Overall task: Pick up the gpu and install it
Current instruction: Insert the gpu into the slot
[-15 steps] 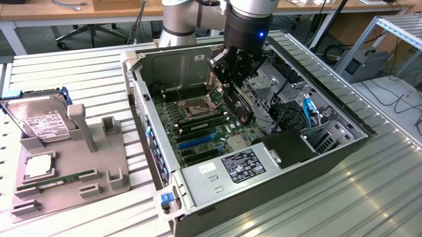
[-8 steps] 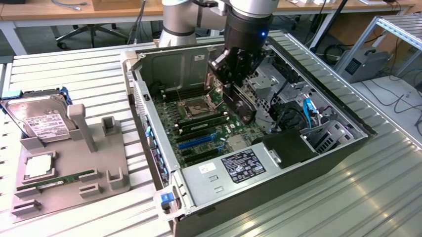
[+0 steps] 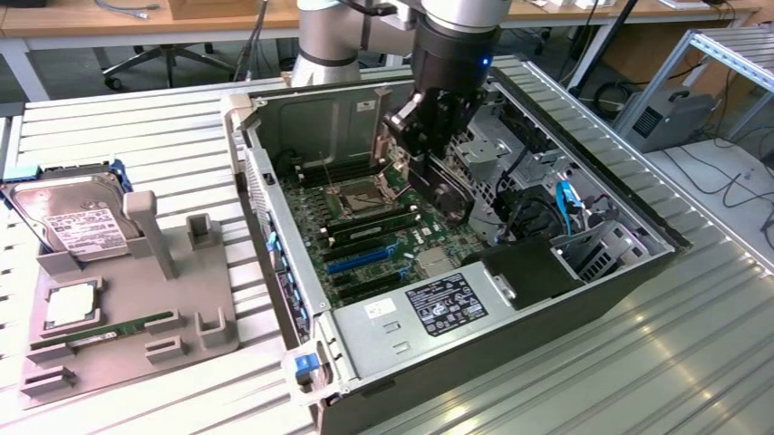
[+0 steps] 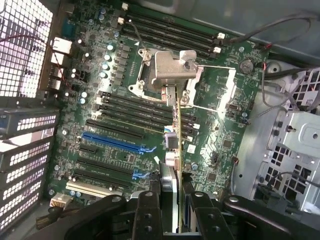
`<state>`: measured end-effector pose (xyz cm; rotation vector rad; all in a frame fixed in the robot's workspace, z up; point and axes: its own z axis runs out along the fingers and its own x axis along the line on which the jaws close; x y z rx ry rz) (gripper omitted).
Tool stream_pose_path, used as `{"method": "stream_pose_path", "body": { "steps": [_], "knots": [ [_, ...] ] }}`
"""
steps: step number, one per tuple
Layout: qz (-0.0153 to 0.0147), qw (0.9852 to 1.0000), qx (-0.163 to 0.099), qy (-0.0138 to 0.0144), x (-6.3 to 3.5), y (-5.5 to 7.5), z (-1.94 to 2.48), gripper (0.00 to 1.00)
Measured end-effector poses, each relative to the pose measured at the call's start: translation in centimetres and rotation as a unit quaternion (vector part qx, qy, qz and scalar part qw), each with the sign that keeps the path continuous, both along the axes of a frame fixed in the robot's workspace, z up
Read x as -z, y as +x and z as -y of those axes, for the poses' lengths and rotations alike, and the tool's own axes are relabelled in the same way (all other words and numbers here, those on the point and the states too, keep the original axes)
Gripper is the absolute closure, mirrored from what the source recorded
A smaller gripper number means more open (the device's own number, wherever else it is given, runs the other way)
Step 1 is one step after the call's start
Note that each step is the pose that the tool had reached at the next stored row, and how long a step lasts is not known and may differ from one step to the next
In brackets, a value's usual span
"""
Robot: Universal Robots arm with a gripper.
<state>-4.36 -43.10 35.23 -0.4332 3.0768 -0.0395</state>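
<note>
As the fingers [image 4: 148,216] pinch the gpu [image 3: 440,192] at upper centre, its long axis slants down to the right, with the slots [image 3: 359,260] lying lower-left.

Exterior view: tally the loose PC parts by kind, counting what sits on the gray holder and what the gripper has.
hard drive, on the gray holder: 1
RAM stick, on the holder: 1
square silver chip, on the holder: 1
gpu, held in the gripper over the motherboard: 1
Total: 4
</note>
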Motion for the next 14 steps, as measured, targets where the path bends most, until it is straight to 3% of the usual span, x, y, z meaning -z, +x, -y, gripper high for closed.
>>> {"method": "stream_pose_path", "body": {
  "steps": [6,14],
  "knots": [
    [0.0,0.9993,-0.036,0.0,0.0,0.0,0.0,0.73],
    [0.0,0.9972,-0.075,0.0,0.0,0.0,0.0,0.73]
  ]
}}
